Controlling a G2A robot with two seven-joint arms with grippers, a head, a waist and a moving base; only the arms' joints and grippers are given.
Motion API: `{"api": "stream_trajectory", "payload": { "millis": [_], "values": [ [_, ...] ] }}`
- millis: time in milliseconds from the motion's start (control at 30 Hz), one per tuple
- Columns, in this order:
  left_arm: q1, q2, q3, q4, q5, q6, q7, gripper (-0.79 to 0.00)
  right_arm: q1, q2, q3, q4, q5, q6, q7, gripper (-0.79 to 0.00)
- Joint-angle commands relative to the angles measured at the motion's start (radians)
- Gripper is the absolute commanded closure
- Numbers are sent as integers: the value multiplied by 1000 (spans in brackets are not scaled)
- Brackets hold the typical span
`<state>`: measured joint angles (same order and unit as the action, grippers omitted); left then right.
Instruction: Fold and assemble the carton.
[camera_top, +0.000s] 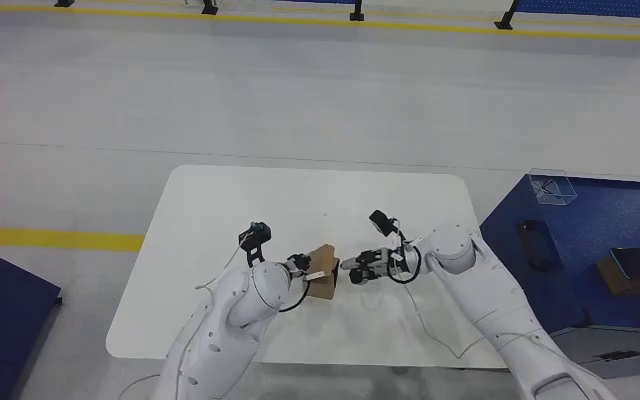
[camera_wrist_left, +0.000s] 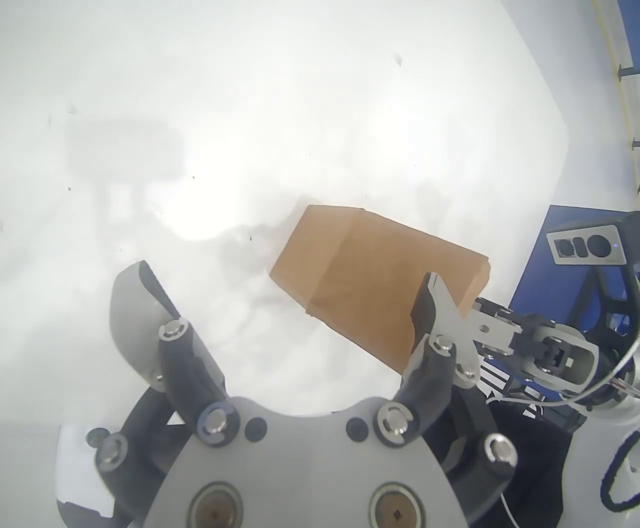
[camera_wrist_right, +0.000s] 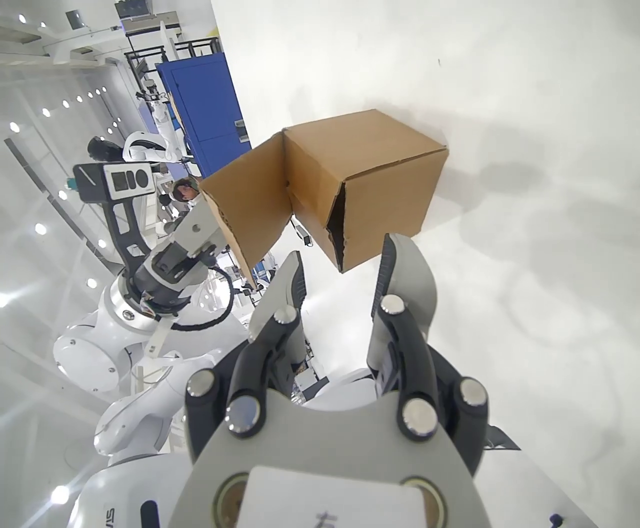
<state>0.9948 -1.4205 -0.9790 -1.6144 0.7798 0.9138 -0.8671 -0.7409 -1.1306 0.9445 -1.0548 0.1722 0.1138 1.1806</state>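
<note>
Setting: a white table with rounded corners stands on a pale floor, seen from above.
Carton: a small brown cardboard carton sits on the table, toward 6 o'clock from the table's middle and between the two grippers. One side flap stands open and swung outward. The end flap beside it is folded in only partly, leaving a dark slit along its edge.
Left gripper: the left gripper is at the carton's 9 o'clock in the top view. Its jaws are spread wide and grasp nothing. One finger lies across the carton's near side; whether it presses on the cardboard cannot be told.
Right gripper: the right gripper is at the carton's 3 o'clock. Its jaws are parted moderately and grasp nothing, and the carton's lower corner sits just at their tips.
In the way: from the right wrist, the open flap hides part of the left gripper behind it. From the left wrist, the near finger covers part of the carton and the right gripper's tips.
Around: a blue cabinet stands off the table at 3 o'clock, with a clear plastic box on it. A yellow floor line runs off at 9 o'clock.
</note>
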Motion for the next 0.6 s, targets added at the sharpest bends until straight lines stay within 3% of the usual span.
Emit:
{"api": "stream_trajectory", "payload": {
  "millis": [0, 567],
  "values": [
    [-4, -3, 10, 11, -4, 2, 1, -785, -1, -1, -2, -2, 6, -7, 0, -296],
    [0, -13, 40, 30, -12, 8, 22, -785, -3, -4, 5, 0, 18, -20, -33, -302]
  ]
}}
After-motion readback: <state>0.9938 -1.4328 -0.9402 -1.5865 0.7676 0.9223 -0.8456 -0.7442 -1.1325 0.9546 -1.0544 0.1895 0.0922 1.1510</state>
